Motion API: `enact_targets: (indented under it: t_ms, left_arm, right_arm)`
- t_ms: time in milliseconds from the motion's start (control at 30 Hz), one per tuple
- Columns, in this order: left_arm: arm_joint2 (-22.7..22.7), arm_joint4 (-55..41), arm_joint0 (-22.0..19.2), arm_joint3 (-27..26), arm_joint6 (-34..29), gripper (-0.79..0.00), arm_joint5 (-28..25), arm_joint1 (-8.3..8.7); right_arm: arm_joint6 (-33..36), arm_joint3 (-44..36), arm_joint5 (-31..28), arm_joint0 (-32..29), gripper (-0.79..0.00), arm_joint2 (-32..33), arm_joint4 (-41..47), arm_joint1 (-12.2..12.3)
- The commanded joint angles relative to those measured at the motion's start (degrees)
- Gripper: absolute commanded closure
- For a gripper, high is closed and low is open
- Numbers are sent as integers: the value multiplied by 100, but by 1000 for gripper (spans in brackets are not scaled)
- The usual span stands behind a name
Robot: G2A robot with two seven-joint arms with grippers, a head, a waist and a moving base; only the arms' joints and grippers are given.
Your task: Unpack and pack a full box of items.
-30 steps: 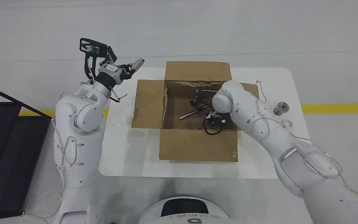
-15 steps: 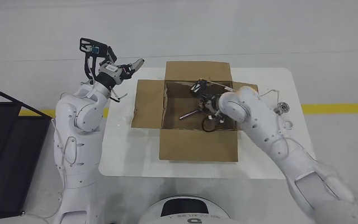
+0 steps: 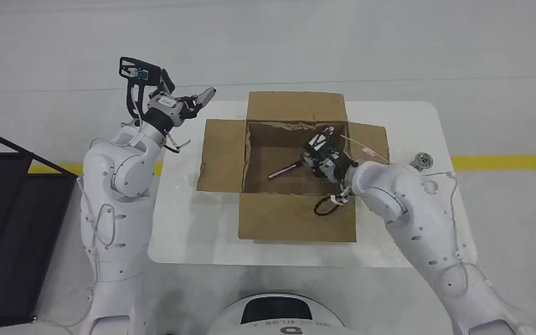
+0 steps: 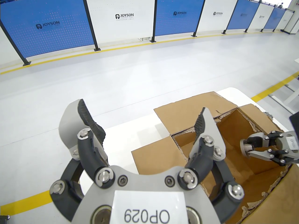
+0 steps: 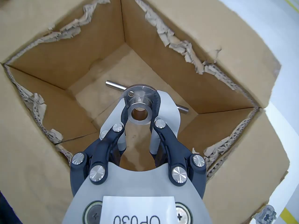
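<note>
An open cardboard box (image 3: 293,219) with torn flaps stands in the middle of the white table (image 3: 201,234). My right gripper (image 3: 316,152) hangs inside the box opening, near its right wall, shut on a flanged metal bushing (image 5: 139,108). Below it a thin metal rod (image 5: 112,85) lies on the box floor (image 5: 105,101), also seen from above as the rod (image 3: 282,172). My left gripper (image 3: 205,94) is held up past the table's far left corner, open and holding nothing (image 4: 144,117). From there the box (image 4: 177,115) and the right gripper (image 4: 245,146) are visible.
A small metal part (image 3: 424,160) lies on the table to the right of the box, and shows at the edge of the right wrist view (image 5: 266,213). A dark cart (image 3: 25,218) stands left of the table. Bare tabletop lies left of the box.
My right arm has drawn back and up from deep in the box, toward the box's right side, with the bushing in its fingers. The left arm has kept still.
</note>
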Motion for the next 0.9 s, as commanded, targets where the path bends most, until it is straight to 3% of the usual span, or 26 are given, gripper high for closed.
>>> enact_targets:
  t_ms: [0, 200, 400, 567, 733, 867]
  left_arm:
    - [-4, -5, -1, 0, 0, -785, 0, 0]
    - [-4, -5, -1, 0, 0, -785, 0, 0]
    - [-4, -5, -1, 0, 0, -785, 0, 0]
    - [-4, -5, -1, 0, 0, -785, 0, 0]
    - [-4, -5, -1, 0, 0, -785, 0, 0]
    - [-4, -5, -1, 0, 0, -785, 0, 0]
  right_arm:
    - [-347, -352, 144, -318, 0, 200, -152, 31]
    - [-1542, -1232, 225, -1785, 0, 1481, 55, 172]
    - [-2251, -1244, -106, -2840, 0, 2662, 713, 227]
    - [-2769, -922, 18, -3662, 0, 3439, 1381, 199]
    - [-2674, -404, -41, -4122, 0, 4035, 2121, 178]
    - [-1996, 12, -45, -4109, 0, 4380, 2650, 199]
